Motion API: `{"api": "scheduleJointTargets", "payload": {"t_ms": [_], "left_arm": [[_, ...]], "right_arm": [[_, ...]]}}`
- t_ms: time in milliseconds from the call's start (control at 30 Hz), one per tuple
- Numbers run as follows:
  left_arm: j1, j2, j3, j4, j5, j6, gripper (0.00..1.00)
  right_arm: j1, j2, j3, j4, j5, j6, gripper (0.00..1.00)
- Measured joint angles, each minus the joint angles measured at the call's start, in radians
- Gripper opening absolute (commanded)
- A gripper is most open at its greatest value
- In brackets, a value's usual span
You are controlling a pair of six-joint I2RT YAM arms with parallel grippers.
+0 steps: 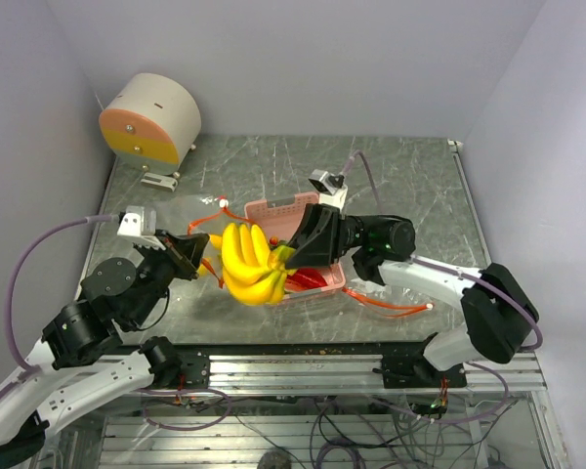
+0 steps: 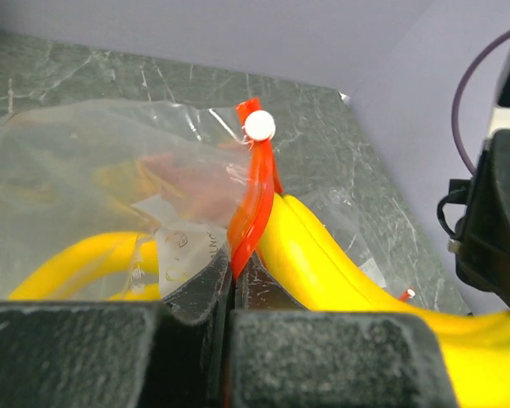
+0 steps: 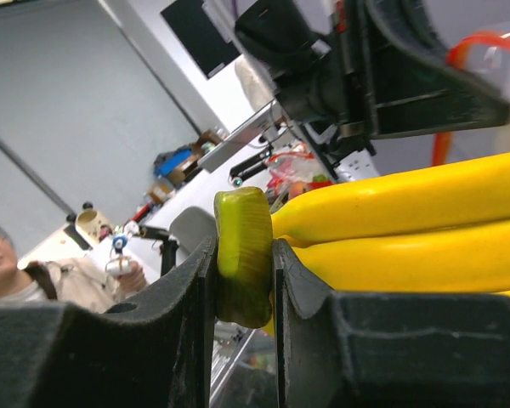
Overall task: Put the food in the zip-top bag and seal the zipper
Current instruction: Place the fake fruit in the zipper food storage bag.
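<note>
A bunch of yellow bananas (image 1: 247,264) hangs above the table in front of the pink tray (image 1: 278,207). My right gripper (image 1: 291,256) is shut on the bunch's green stem (image 3: 242,255), with the bananas (image 3: 408,221) reaching away from it. My left gripper (image 1: 197,256) is shut on the orange-red zipper (image 2: 253,204) of the clear zip-top bag (image 2: 85,170) and holds the mouth edge up beside the bananas (image 2: 323,263). A white knob (image 2: 259,126) tops the strip. Red chili peppers (image 1: 308,278) lie in the tray. Reddish shapes show blurred through the bag. The orange and watermelon slice are not seen.
A round beige and orange drum (image 1: 151,117) stands at the back left. A loose orange-red strip (image 1: 391,305) lies on the table right of the tray, under my right arm. Grey walls close in the table on both sides and at the back.
</note>
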Motion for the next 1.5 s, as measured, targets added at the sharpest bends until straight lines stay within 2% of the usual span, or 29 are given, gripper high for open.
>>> {"api": "scheduleJointTargets", "payload": {"t_ms": [433,833,1033,1300,1500], "left_arm": [[0.0,-0.01,-0.001,-0.014,0.037,-0.002,0.07],[0.0,-0.007,-0.054,-0.034,0.005,-0.019,0.07],[0.0,0.012,-0.067,-0.031,-0.011,-0.021,0.07],[0.0,0.105,-0.061,-0.025,-0.005,-0.021,0.07],[0.0,0.103,-0.034,-0.035,0.037,-0.048,0.07]], "right_arm": [[-0.032,0.138,0.084,0.0,0.092,0.097,0.0],[-0.05,0.014,0.119,0.001,0.071,0.164,0.0],[-0.053,-0.031,0.075,0.001,0.066,0.178,0.0],[-0.053,-0.088,0.027,0.001,0.056,0.132,0.0],[-0.053,-0.085,0.027,0.002,0.053,0.082,0.0]]}}
